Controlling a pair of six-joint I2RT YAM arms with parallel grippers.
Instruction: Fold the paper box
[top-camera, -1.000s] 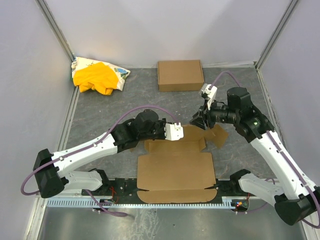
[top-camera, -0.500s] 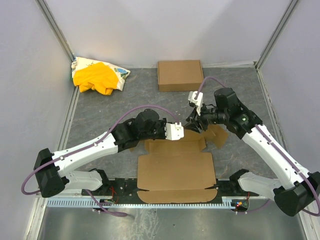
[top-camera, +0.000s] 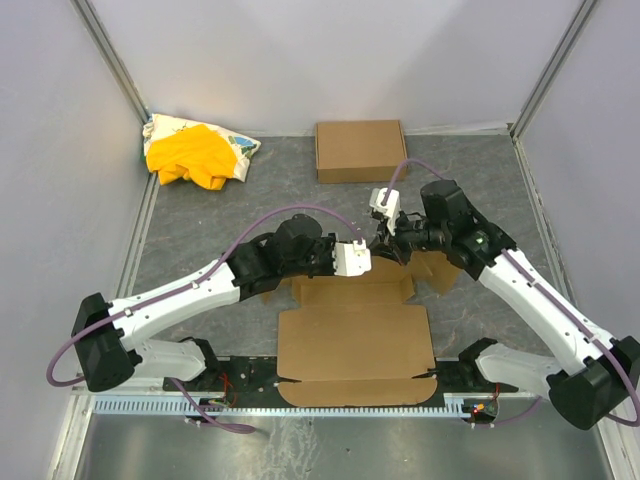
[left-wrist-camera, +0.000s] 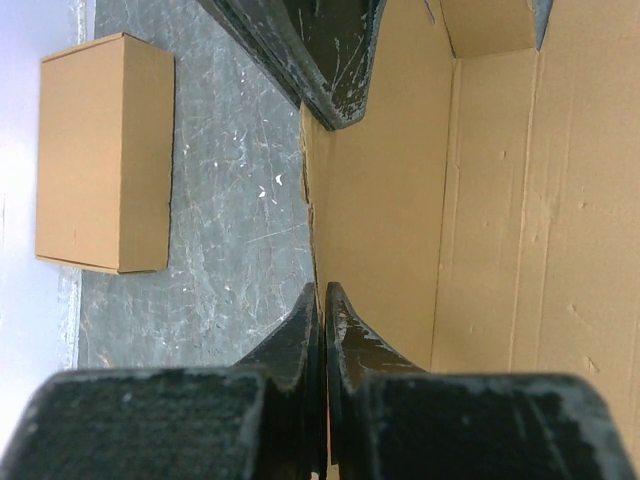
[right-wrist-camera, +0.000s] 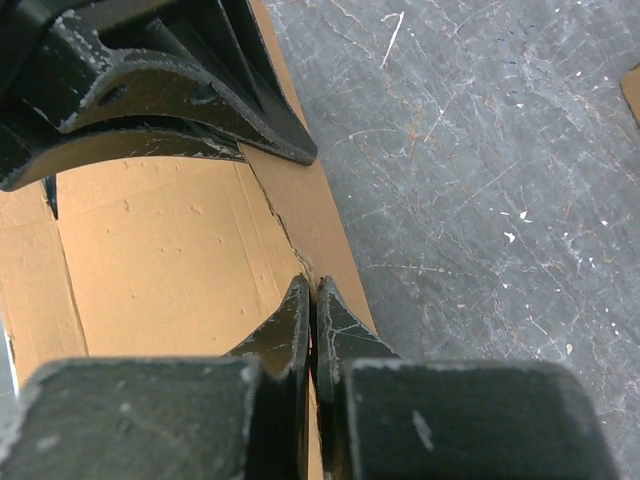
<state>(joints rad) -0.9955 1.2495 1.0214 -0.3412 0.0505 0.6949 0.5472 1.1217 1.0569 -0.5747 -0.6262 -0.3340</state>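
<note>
Over in the far left corner a yellow cloth bundle (top-camera: 195, 152) lies heaped on the grey table (top-camera: 250, 200). The left arm reaches in from the near left, and the left gripper (left-wrist-camera: 322, 292) has its fingers pressed tight together, nipping the thin far edge of the paper box (top-camera: 355, 340). That box sits at the near middle of the table, between the two arm bases. A broad brown panel lies flat toward the near edge, and beyond it is a narrower far panel, tilted up along its crease as far as I can tell, with both grippers on its outer edge. Well behind it, by the back wall, a neat closed carton (top-camera: 361, 150) rests flat. Just right of the left gripper, nearly touching it, the right gripper (right-wrist-camera: 311, 288) is likewise pinched on the same cardboard edge, with only the sheet between its fingers. A side flap (top-camera: 440, 270) of the box sticks out to the right beneath the right arm.
</note>
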